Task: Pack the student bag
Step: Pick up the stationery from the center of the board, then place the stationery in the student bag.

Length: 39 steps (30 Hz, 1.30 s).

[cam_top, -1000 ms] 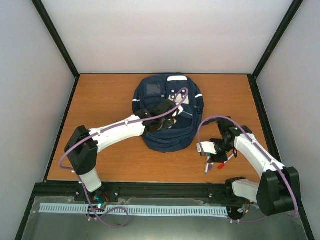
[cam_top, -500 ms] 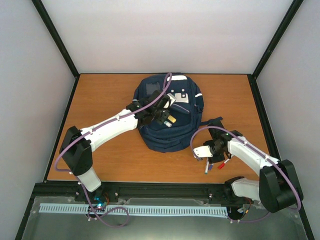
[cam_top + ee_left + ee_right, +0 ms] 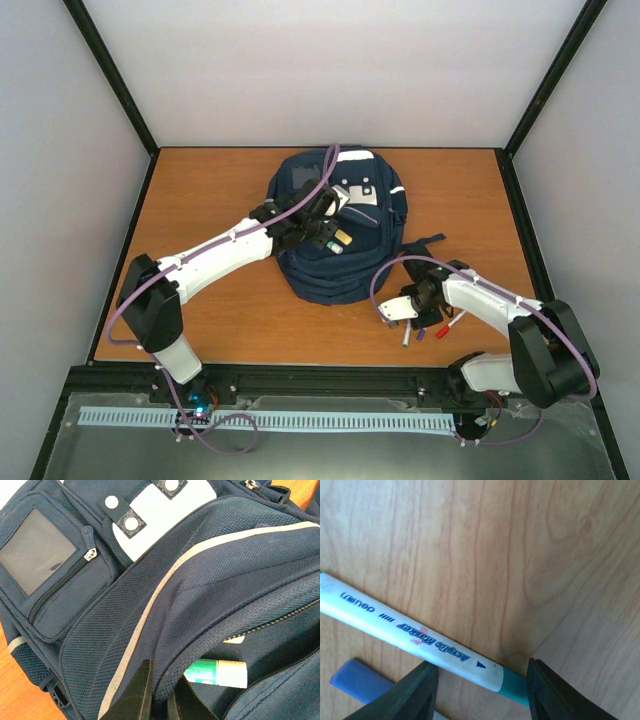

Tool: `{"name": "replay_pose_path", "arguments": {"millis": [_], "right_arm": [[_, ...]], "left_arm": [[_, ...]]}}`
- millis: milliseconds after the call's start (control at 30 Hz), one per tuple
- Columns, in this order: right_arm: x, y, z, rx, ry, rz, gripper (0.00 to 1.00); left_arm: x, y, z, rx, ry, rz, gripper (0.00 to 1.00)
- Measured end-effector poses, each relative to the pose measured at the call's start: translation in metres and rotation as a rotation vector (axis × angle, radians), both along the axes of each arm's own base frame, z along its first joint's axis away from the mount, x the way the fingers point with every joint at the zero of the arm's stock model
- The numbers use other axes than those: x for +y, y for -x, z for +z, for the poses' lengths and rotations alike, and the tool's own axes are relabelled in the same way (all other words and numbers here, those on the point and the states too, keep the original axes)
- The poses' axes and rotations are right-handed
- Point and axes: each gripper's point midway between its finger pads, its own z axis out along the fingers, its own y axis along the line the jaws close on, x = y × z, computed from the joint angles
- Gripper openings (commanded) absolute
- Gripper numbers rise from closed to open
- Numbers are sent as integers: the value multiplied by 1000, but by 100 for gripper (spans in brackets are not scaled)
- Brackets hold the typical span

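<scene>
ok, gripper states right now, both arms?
Left gripper: closed, pinching the pocket edge of the student bag.
Right gripper: open, jaws either side of the acrylic marker lying on the table.

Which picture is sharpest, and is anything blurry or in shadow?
Left wrist view: student bag mesh crisp, left end effector a dark, soft silhouette. Right wrist view: marker lettering readable, right end effector blurred up close. Top view: evenly lit, small items coarse.

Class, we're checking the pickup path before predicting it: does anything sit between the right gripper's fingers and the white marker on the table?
Nothing visible does. The right gripper hangs open, its jaws straddling the white marker near its teal end. A blue pen lies beside the marker, outside the jaws.
</scene>
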Motion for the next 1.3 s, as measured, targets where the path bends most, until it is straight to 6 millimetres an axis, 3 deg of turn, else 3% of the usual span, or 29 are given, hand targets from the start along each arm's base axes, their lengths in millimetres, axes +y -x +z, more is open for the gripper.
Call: {"name": "replay_pose_path", "arguments": {"millis": [167, 433, 700, 833, 1000, 1100, 1300], "right_arm": [[10, 2, -1, 35, 5, -10, 41], [26, 11, -3, 78, 10, -35, 11], [45, 18, 6, 123, -24, -82, 6], [64, 4, 38, 100, -99, -110, 5], [104, -37, 112, -8, -286, -175, 6], [119, -53, 142, -61, -363, -206, 6], [132, -75, 161, -184, -390, -229, 6]], "left_arm": [[0, 0, 0, 2, 2, 2, 1], [0, 1, 0, 4, 3, 0, 1], [3, 0, 3, 4, 12, 4, 1], [3, -1, 3, 10, 19, 1, 1], [6, -2, 7, 24, 46, -4, 1], [11, -5, 10, 36, 75, -2, 1], [17, -7, 14, 69, 127, 8, 1]]}}
